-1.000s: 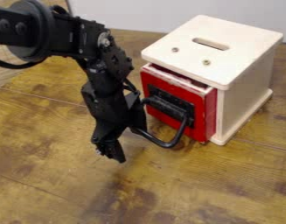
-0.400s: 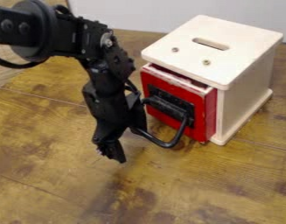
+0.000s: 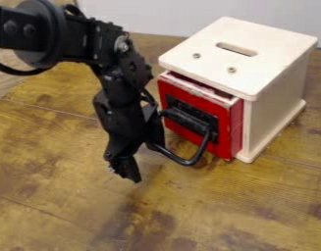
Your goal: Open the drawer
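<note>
All black on this arm (image 3: pixel 84 49), chunky rounded joint housings with a dull sheen. A black cable loops off the upper link (thin, glossy), and the gripper (image 3: pixel 124 165) is black too.

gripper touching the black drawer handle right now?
Cannot tell. In the camera view the gripper overlaps the near end of the black handle on the red drawer, but the arm hides the spot where they would meet.
</note>
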